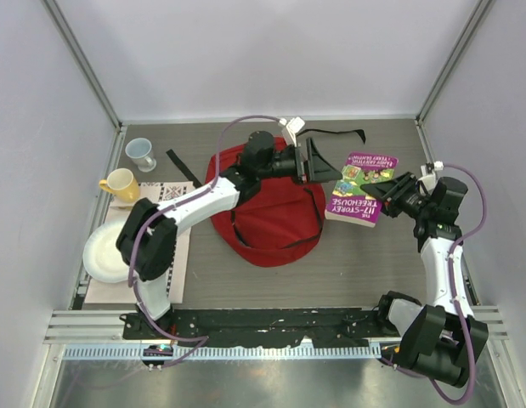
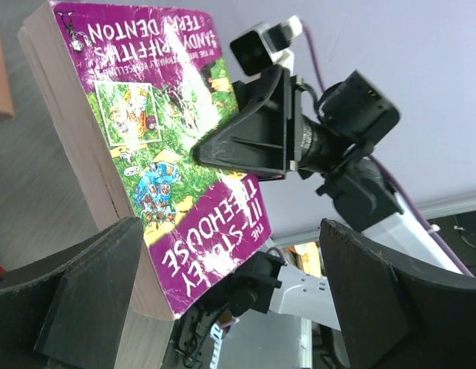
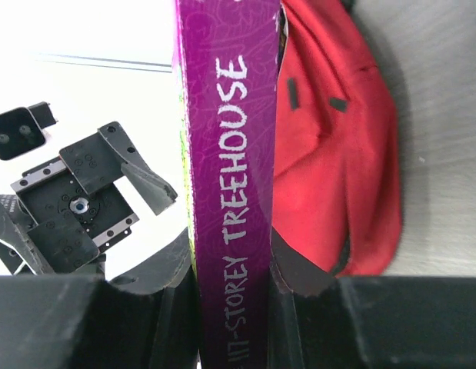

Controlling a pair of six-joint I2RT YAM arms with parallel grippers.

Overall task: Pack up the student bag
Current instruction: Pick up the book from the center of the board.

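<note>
Student bag (image 1: pixel 275 217) lies slumped on the middle of the table (image 1: pixel 347 276), red fabric with a black strap looped across it, its far edge under the left arm. Just to its right is a purple paperback (image 1: pixel 362 187) with "Treehouse" on the spine. The right gripper (image 1: pixel 390 189) has it clamped, jaws pressed to front and back covers beside the spine. The left gripper (image 1: pixel 326 161) hovers at the bag's far right edge facing the book, jaws spread wide and holding nothing. Well to the left sit a yellow mug (image 1: pixel 120 184), a pale blue mug (image 1: pixel 142 155) and a white plate (image 1: pixel 105 252)
</note>
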